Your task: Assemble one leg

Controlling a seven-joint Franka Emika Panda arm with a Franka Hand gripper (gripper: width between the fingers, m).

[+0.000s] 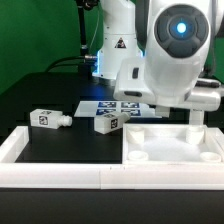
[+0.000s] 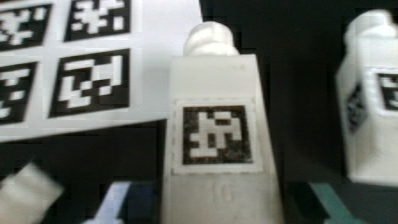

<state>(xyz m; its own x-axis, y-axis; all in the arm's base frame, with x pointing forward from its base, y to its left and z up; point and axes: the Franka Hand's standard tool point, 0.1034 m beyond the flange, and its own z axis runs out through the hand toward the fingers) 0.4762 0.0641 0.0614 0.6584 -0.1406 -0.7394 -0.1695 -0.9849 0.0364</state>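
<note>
Exterior view, from its left: leg A [image 1: 45, 118] lies on its side on the black table [image 1: 40, 92], tag facing the camera. Well apart to the right, leg B [image 1: 107, 123] is also on its side, just beside the near edge of the marker board [image 1: 118, 104]. Further right, near side, the panel [image 1: 168, 152] with round holes sits inside the white rail [image 1: 60, 172]. My arm [image 1: 175, 50] fills the exterior view's right and hides my gripper there. A white leg lies flat under the arm, its end facing the camera; I can't tell which it is. Wrist view: gripper [image 2: 221, 206] is over leg C [image 2: 219, 125], which lies flat, tag up, peg end pointing away from me. Jaws are partly closed, with dark fingers [image 2: 134, 203] on either side of leg C, so it is most likely gripped. The marker board is on one side of leg C, partly under it. Leg D [image 2: 374, 90] is on the other side, parallel, with a dark strip of table between them. I can't match C and D to the exterior view.
</note>
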